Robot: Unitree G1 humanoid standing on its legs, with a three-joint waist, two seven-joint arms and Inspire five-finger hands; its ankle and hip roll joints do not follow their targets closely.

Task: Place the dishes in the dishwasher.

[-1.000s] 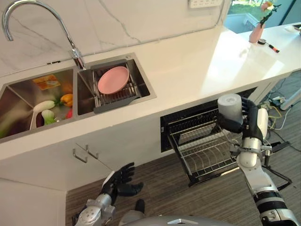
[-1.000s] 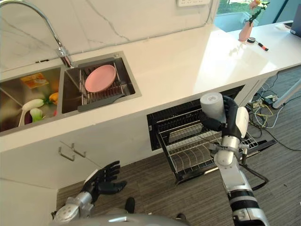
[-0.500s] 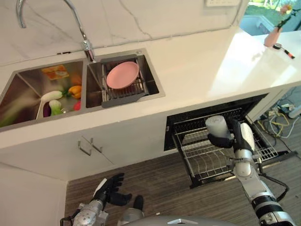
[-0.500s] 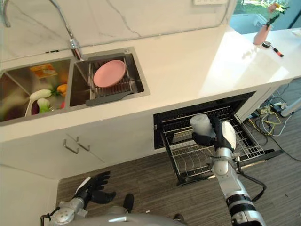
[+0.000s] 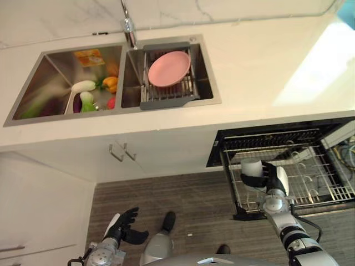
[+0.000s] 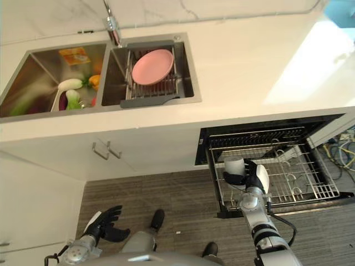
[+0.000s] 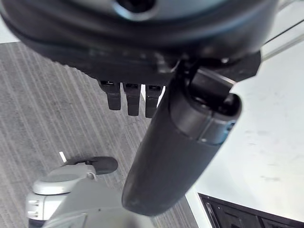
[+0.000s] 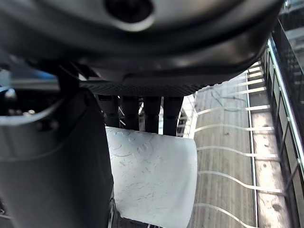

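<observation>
- the right hand [image 5: 270, 178] has its fingers and thumb curled round a white cup [image 5: 250, 169], holding it over the near left part of the pulled-out dishwasher rack [image 5: 333, 191].
- in the right wrist view the cup [image 8: 152, 178] sits between the thumb and the row of fingers [image 8: 142, 111], with the rack's wire bars running just past it; whether the cup touches the wires cannot be told.
- the rack sticks out of the dark dishwasher opening [image 5: 266, 136] below the white countertop [image 5: 266, 61], its wire tines standing in rows.
- a pink plate [image 5: 168, 68] leans in a grey drying rack [image 5: 166, 100] set in the right basin of the steel sink [image 5: 213, 94], well apart from the dishwasher.
- the left basin holds vegetables [image 5: 89, 95]: white, green, orange and red pieces lying together near the divider, with an orange-labelled packet [image 5: 89, 56] at the far wall.
- the tap [image 5: 128, 25] stands behind the divider between the two basins.
- the left hand [image 5: 123, 226] hangs low over the striped grey floor [image 5: 188, 205], fingers loosely spread and holding nothing; the left wrist view shows its fingers [image 7: 127, 97] relaxed, with the thumb apart from them.
- two metal handles [image 5: 123, 152] show on the white cabinet front below the sink.
</observation>
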